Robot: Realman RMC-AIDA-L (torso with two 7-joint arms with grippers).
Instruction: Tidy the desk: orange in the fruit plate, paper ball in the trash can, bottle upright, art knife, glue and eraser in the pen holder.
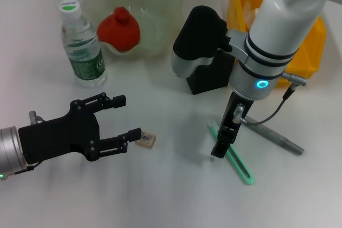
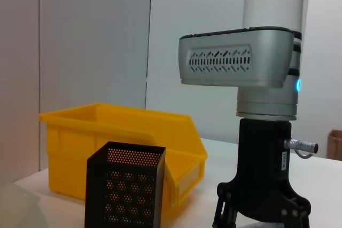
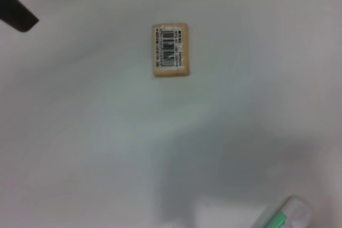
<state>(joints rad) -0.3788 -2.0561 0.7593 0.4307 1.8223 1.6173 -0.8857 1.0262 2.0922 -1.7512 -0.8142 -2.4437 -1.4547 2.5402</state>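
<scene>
— Where do we find our left gripper (image 1: 124, 116)?
— Low over the white desk (image 1: 160, 196), fingers spread wide, grasping nothing. The eraser (image 1: 146, 139) lies flat just beside the tip of its lower finger; we cannot tell if they touch.

— And our right gripper (image 1: 220, 145)?
— It points down at the green art knife (image 1: 233, 155), its tip at the handle. It is spread.

— The rest?
— The bottle (image 1: 81, 44) stands upright beside the fruit plate (image 1: 160, 4), which holds a red-orange fruit (image 1: 119, 29). The black mesh pen holder (image 2: 124, 190) stands before the yellow bin (image 2: 80, 132). A grey pen-like stick (image 1: 278, 138) lies near the knife.
</scene>
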